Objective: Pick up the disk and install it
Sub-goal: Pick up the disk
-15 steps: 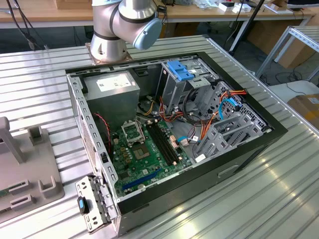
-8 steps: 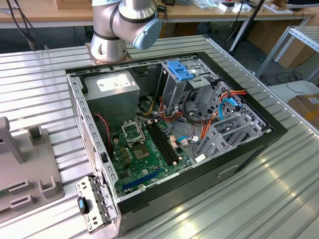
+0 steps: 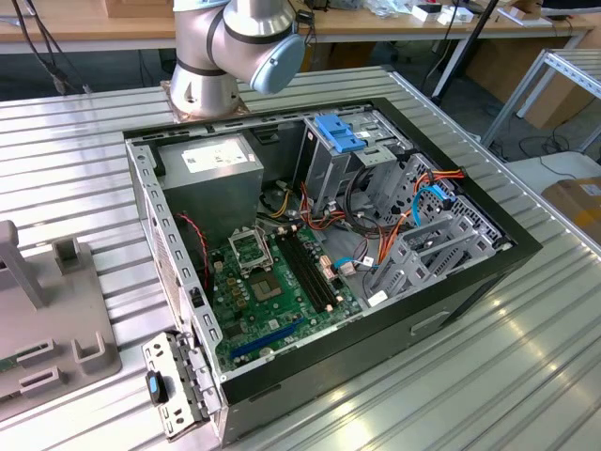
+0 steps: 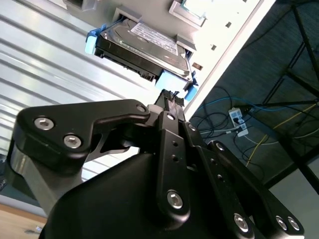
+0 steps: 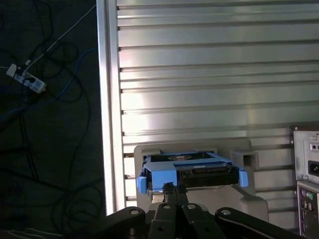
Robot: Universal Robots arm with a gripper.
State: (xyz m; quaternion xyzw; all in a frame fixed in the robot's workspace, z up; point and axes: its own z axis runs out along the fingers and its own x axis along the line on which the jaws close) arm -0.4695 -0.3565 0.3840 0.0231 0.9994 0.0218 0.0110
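The disk point(image 4: 144, 42) is a grey-metal drive with a white label, framed by a bright blue carrier rail point(image 5: 162, 177). It stands upright on its edge in a pale grey holder point(image 5: 249, 162) on the ribbed metal table, near the table's edge. In both wrist views my gripper point(image 4: 169, 95) points at the disk's near blue end. Its black fingertips point(image 5: 168, 188) are drawn together right at the rail, and nothing shows between them. In the exterior view the open computer case point(image 3: 282, 371) lies on its side, with a tall metal bay point(image 3: 329, 174) inside.
A blue plastic bracket point(image 3: 338, 132) tops the bay, with bundled red and orange cables point(image 3: 376, 216) and the green motherboard point(image 3: 272, 282) beside it. The arm's base point(image 3: 202, 89) stands behind the case. A grey fixture point(image 3: 56, 319) sits at the exterior view's left. Past the table edge point(image 5: 107, 99), cables lie on the floor.
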